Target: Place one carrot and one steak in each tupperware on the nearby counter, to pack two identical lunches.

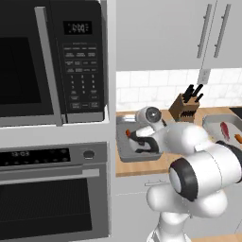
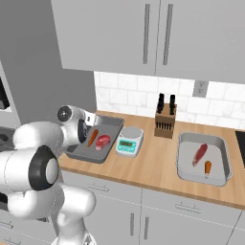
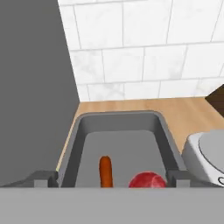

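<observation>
Tupperware number one, the left tupperware point(image 2: 109, 143), sits on the wooden worktop point(image 2: 158, 162) close to the grey wall, and it has one carrot point(image 2: 93, 137) and one steak point(image 2: 102, 141) lying side by side on its floor, near each other but maybe not touching. The gripper point(image 2: 87, 125) hangs just over this box with its jaws spread wide and nothing between them, so it looks like it has let go. In the hand view the left carrot point(image 3: 105, 171) and the round red steak point(image 3: 148, 180) lie right under the two dark tips. A good next move, I think, is to lift straight up and slowly, so the tips do not bump the grey rim point(image 3: 118, 116) or knock the food. The right tupperware point(image 2: 225, 160) sits well apart on the same worktop, and it has one long steak point(image 2: 200, 153) and one small carrot point(image 2: 207, 167) near it. Counting them all: two boxes, two carrots, two steaks. Both lunches look packed to me. Between the boxes stand a little kitchen scale point(image 2: 129, 140) and a knife block point(image 2: 165, 122), so the arm should stay clear of those when it pulls back.
</observation>
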Controlling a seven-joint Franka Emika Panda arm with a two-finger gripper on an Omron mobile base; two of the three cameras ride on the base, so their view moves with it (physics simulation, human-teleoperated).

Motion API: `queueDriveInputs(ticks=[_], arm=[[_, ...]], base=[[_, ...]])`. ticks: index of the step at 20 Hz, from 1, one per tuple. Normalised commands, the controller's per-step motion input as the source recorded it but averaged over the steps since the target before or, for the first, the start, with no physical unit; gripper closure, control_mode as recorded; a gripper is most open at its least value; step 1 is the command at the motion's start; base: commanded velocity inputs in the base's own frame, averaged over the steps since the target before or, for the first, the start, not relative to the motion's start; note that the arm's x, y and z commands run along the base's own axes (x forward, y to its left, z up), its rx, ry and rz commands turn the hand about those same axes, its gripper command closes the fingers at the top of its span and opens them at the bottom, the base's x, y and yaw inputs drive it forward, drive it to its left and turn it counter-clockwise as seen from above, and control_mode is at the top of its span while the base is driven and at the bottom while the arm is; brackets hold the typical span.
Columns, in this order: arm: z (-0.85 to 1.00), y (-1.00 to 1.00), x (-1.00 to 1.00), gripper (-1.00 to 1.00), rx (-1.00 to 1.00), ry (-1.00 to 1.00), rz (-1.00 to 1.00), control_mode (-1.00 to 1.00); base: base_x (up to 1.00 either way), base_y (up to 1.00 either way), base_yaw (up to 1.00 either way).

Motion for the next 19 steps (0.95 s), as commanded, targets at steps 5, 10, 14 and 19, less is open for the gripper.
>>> queueDriveInputs(ticks=[5,10,14,19], arm=[[1.0,-0.42,-1.0,-1.0,0.01,-0.74,0.0,-1.0],[1.0,-0.65,-1.0,-1.0,0.11,-0.65,0.0,-1.0],[1.0,-0.59,-1.0,-1.0,0.13,-0.63,0.0,-1.0],[0.81,-0.52,-1.0,-1.0,0.11,-0.57,-0.04,-1.0]], base=[[0.0,0.0,0.0],[0.0,0.0,0.0],[0.0,0.0,0.0],[0.0,0.0,0.0]])
